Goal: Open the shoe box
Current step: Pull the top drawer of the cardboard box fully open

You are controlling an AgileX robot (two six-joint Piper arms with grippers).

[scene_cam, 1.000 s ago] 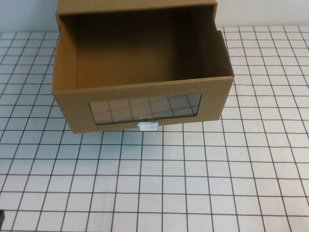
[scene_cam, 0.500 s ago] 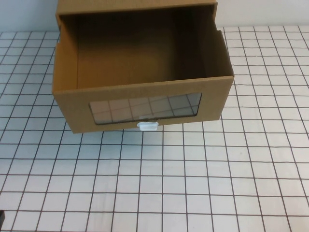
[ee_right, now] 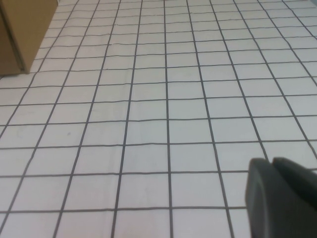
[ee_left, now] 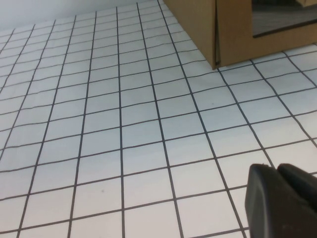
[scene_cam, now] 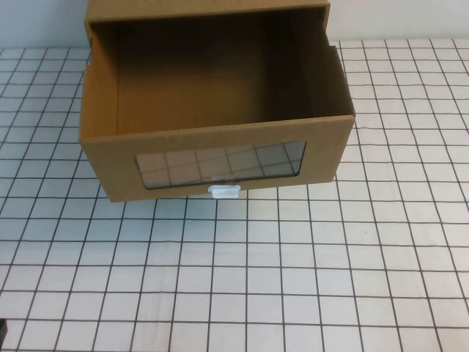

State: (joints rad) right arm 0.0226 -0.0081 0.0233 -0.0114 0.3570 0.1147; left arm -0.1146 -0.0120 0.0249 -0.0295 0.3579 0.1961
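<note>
The brown cardboard shoe box stands at the back of the table. Its drawer is slid out toward me and the inside shows nothing in it. The drawer front has a clear window and a small white pull tab below it. My left gripper is shut and holds nothing; it hovers low over the table near the front left, well away from the box corner. My right gripper is shut too and holds nothing, out at the right, with the box's edge far off.
The table is covered with a white cloth marked in a black grid. A pale wall runs behind the box. A dark speck shows at the front left corner of the high view.
</note>
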